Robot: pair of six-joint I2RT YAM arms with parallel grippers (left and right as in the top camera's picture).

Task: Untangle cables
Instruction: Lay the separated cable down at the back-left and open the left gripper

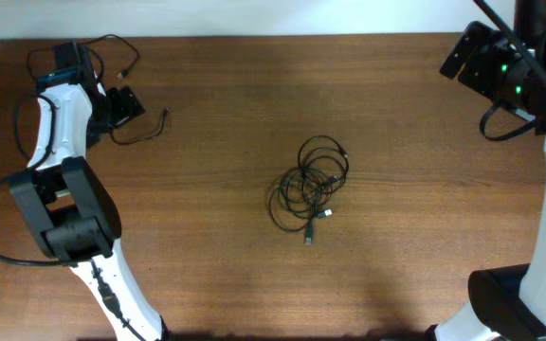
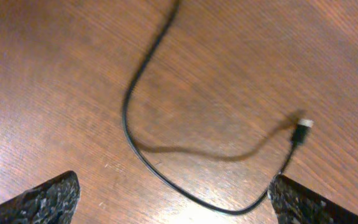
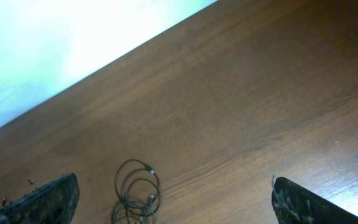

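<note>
**Now for the tangle (image 1: 313, 185)**

It lies coiled at the centre of the worktop (image 1: 254, 275). One loose strand (image 2: 129, 118) lies apart at far left, beneath the left claw (image 2: 173, 186), jaws wide and empty. Right claw (image 3: 173, 190) gapes too, well off. Best bet, I'd say: pin the tangle, draw a plug end (image 1: 308, 238) out slowly.

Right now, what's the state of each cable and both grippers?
Thin black knotted cable coil: still tangled, lying mid brown wooden table, untouched.
Thin black loose cable strand: separate from the coil, lying flat under the left gripper, not gripped.
Left gripper: jaws open, empty.
Right gripper: jaws open, empty, away from the coil.
</note>
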